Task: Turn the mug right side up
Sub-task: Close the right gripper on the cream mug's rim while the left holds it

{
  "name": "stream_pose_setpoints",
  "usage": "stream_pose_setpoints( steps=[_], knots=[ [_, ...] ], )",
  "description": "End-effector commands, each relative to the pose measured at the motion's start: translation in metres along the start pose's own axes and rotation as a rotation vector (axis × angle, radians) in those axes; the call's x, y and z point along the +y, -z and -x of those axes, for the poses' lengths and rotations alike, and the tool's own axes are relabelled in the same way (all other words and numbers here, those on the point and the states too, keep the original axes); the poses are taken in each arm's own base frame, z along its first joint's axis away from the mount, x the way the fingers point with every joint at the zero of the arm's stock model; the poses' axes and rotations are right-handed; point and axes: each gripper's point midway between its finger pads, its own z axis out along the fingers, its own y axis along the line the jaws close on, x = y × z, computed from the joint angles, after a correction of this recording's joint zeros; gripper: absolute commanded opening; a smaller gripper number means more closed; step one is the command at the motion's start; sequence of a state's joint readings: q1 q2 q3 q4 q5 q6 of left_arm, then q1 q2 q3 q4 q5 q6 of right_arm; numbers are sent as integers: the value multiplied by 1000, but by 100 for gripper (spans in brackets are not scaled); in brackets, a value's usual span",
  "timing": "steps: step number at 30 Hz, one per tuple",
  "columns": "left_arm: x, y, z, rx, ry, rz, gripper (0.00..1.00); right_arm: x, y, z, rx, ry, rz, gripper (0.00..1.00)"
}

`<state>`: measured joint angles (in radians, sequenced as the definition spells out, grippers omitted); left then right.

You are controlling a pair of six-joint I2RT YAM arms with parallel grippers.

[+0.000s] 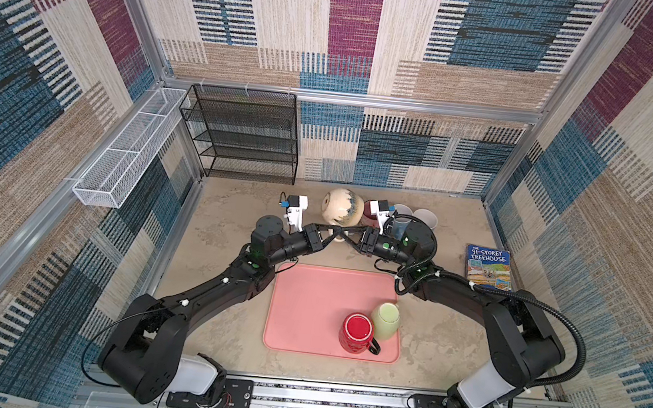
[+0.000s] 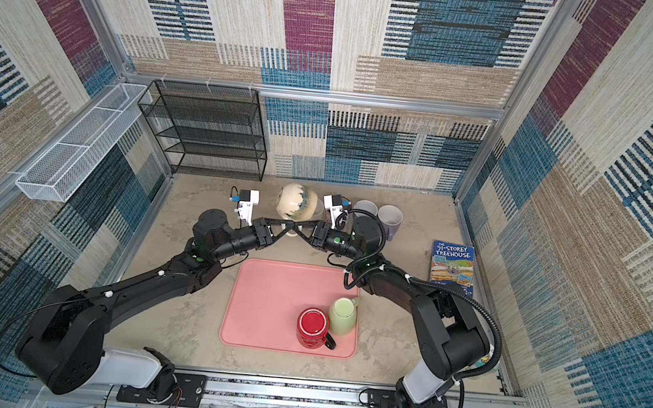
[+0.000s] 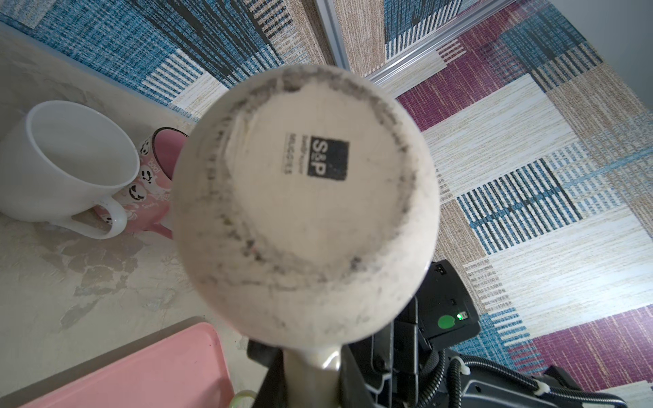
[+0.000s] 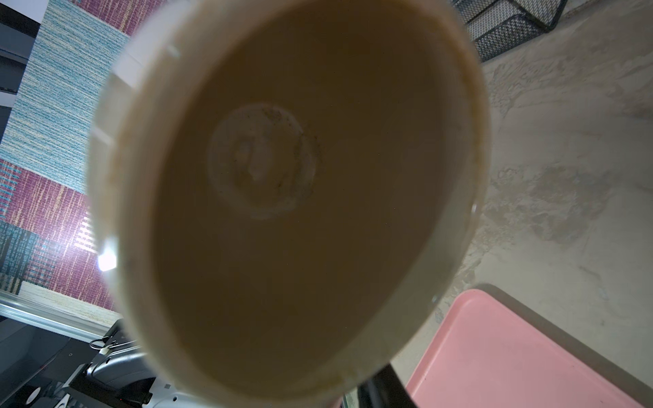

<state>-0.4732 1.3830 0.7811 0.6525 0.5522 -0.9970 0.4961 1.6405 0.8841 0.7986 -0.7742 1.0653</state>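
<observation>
Cream mug (image 1: pixel 339 208): up off the table, in the air behind the pink tray (image 1: pixel 303 315), toward the back wall. It lies on its side. The base faces my left arm and the mouth faces my right arm. The handle points down and forward, to where my two grippers meet.

Left gripper (image 1: pixel 332 232): clenched on the handle. In the left wrist view the handle (image 3: pixel 314 364) runs down between my dark fingers (image 3: pixel 268 364). The mug's flat base, with a black square stamp, fills most of that view.

Right gripper (image 1: pixel 350 234): comes in from the opposite side and crosses the left gripper just under the mug in both top views. The right wrist view looks straight into the mug's brown inside. One dark finger (image 4: pixel 383 388) shows below the rim. I cannot tell whether these jaws are grasping the handle or only standing around it.

On the tray, toward its front right corner: a red mug (image 1: pixel 357 332), bottom up, handle to the front right. A pale green mug (image 1: pixel 385 320) sits just beside it, touching or nearly so.

At the back, behind my right arm: a white mug (image 3: pixel 70 159), mouth up. A pink mug (image 3: pixel 155 176) printed with little faces stands against it.

A book (image 1: pixel 489 267) lies flat on the table to the right of the tray. A black wire shelf (image 1: pixel 245 133) stands at the back wall, on the left. A white wire basket (image 1: pixel 130 149) hangs on the left wall.
</observation>
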Motion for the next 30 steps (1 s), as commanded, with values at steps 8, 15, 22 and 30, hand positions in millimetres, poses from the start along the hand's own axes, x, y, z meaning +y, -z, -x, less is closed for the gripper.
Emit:
stream_pose_setpoints(
  steps=[8, 15, 22, 30],
  knots=[
    [-28, -1, 4, -12, -72, -130, 0, 12, -3, 8, -39, 18, 50, 21],
    [-26, 1, 2, -8, -75, -125, 0, 9, -1, 10, -64, 23, 28, 0],
    [-21, 3, -3, -1, -81, -114, 17, 11, 3, 11, -79, 36, 11, 0],
    [-16, 10, -2, -16, -122, -47, 38, 12, 7, 9, -84, 52, -12, 0]
  ],
)
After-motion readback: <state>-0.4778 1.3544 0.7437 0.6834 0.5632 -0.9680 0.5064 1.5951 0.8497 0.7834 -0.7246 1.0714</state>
